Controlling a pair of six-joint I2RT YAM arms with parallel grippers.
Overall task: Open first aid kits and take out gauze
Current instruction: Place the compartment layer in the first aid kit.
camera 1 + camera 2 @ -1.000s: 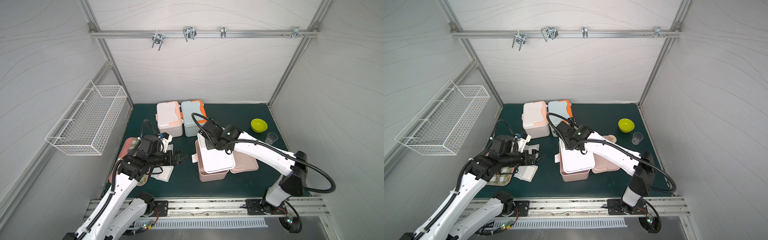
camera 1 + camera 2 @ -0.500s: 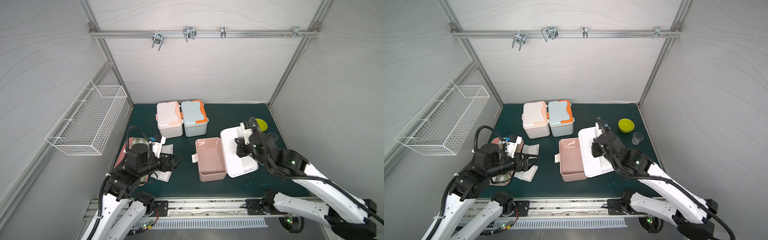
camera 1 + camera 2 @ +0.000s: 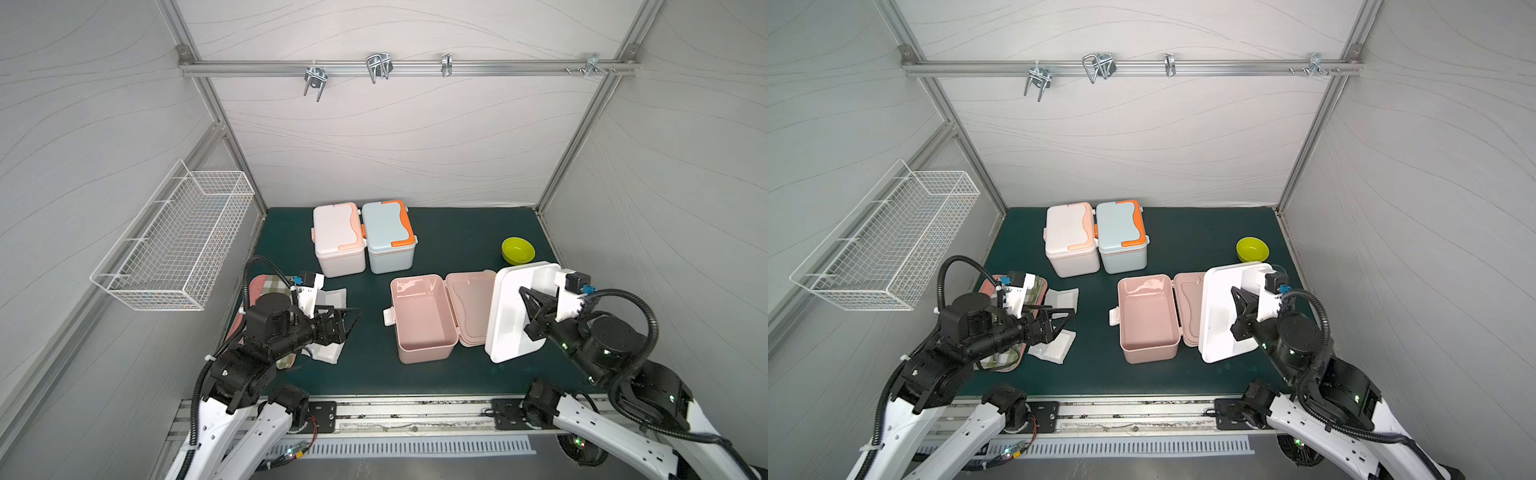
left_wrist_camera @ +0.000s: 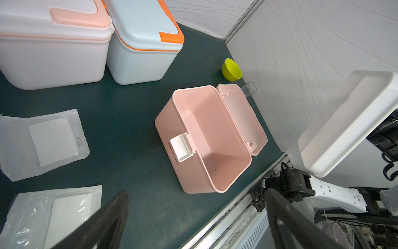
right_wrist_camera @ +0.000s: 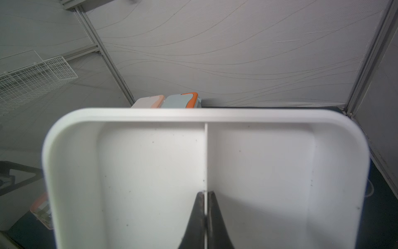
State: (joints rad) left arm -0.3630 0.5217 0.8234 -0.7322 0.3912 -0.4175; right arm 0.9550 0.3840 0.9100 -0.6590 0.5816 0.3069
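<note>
**Pink kit open, insert tray aloft; two gauze pouches out on the desk**

In both top views the pink kit [image 3: 422, 322] sits in the lower middle of the frame on the dark green desk [image 3: 457, 232]. Its lid [image 3: 469, 307] is folded flat to the right and its clasp points left.

The right pincer [image 5: 204, 196] is clenched on the thin centre divider of a white insert tray [image 3: 507, 324]. It holds the tray tilted steeply on edge at the lower right, partly over the lid. The left wrist view shows the tray raised clear of the desk.

The left pincer [image 3: 352, 321] hangs released, jaws wide apart, at the lower left, pointing toward the pink kit and well apart from it.

The gauze lies there too. An upper gauze pouch [image 3: 332, 296] is just above the pincer in the frame, and a lower gauze pouch [image 3: 328, 353] is just below it. Both are flat on the desk beside a pink tray [image 3: 266, 284] with checked cloth.

The white kit [image 3: 338, 239] and the blue kit [image 3: 388, 235] stand side by side, touching, lids shut, at the upper middle. A green bowl [image 3: 518, 250] sits to the right.
</note>
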